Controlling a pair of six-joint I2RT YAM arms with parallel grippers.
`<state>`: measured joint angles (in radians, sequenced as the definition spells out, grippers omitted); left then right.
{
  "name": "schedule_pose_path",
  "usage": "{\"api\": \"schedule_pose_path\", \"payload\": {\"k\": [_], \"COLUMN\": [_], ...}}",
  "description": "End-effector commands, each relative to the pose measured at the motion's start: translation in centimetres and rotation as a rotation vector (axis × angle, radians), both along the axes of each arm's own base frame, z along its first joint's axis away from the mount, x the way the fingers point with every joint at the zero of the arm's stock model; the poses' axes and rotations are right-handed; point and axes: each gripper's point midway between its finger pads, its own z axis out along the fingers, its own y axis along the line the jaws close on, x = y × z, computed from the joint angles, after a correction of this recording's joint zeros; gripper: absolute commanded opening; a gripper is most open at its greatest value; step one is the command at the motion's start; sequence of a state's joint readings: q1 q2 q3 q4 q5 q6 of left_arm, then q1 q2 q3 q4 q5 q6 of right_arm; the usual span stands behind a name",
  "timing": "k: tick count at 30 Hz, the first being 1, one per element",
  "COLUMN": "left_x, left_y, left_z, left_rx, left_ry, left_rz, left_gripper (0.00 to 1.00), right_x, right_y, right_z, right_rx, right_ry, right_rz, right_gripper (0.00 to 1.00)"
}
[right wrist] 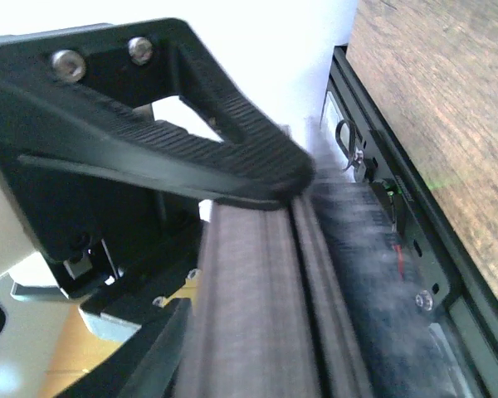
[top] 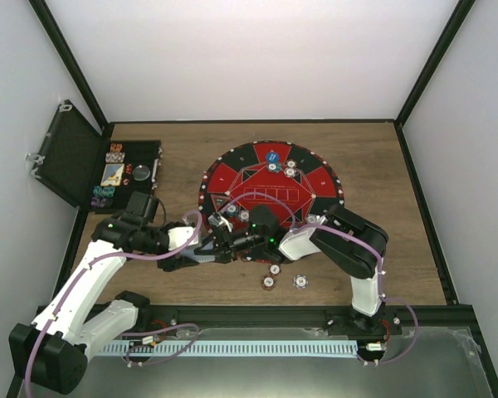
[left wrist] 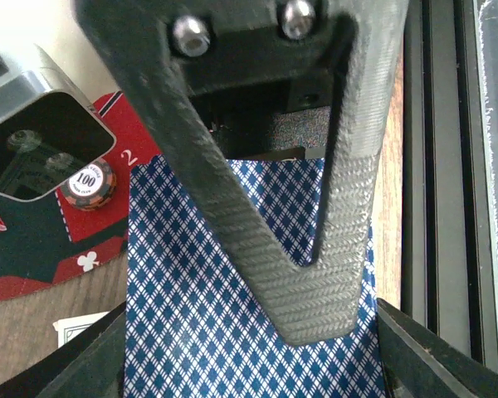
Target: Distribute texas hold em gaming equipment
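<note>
In the left wrist view a playing card with a blue-and-white diamond back lies between the fingers of my left gripper, which is shut on it. In the right wrist view the blurred grey finger pad of my left gripper shows below the finger of my right gripper, which is opening. In the top view the left gripper and right gripper meet tip to tip at the mat's near-left edge. A blue button and chips lie on the mat's far part.
The round red-and-black mat fills the table's middle. The open black case with chips stands at the far left. Three chips lie on the wood in front of the mat. A dark red 100 chip lies on the mat.
</note>
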<state>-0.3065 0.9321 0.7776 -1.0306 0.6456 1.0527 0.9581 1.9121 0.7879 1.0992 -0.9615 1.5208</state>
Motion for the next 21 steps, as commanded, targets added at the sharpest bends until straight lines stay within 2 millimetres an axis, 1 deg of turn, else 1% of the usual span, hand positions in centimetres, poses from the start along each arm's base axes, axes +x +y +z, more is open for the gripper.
{"api": "schedule_pose_path", "payload": {"k": [1, 3, 4, 7, 10, 13, 17, 21], "left_x": [-0.6, -0.5, -0.5, -0.4, -0.2, -0.1, 0.0, 0.4], "left_y": [-0.5, -0.5, -0.5, -0.5, -0.6, -0.6, -0.5, -0.2], "left_z": [0.7, 0.8, 0.8, 1.0, 1.2, 1.4, 1.3, 0.9], "left_rx": [-0.032, -0.03, -0.031, -0.033, -0.037, -0.043, -0.036, -0.014], "left_ry": [0.003, 0.004, 0.004, -0.001, -0.01, -0.015, -0.02, -0.038], "left_rz": [-0.04, -0.038, -0.037, -0.035, -0.03, -0.026, -0.019, -0.008], "left_gripper": [0.33, 0.32, 0.31, 0.27, 0.27, 0.22, 0.22, 0.23], "right_x": [0.4, 0.8, 1.0, 1.3, 1.4, 1.4, 1.2, 0.9], "right_y": [0.3, 0.4, 0.5, 0.9, 1.1, 1.2, 1.0, 0.4], "right_z": [3.0, 2.9, 2.8, 2.6, 2.2, 2.0, 2.4, 2.5], "right_rx": [0.069, 0.05, 0.039, 0.013, -0.01, -0.006, 0.018, 0.021], "right_ry": [-0.09, -0.1, -0.105, -0.123, -0.118, -0.108, -0.097, -0.098], "right_rz": [0.005, 0.002, 0.001, 0.004, 0.005, 0.005, 0.004, -0.002], "right_gripper": [0.47, 0.52, 0.53, 0.54, 0.54, 0.54, 0.51, 0.42]}}
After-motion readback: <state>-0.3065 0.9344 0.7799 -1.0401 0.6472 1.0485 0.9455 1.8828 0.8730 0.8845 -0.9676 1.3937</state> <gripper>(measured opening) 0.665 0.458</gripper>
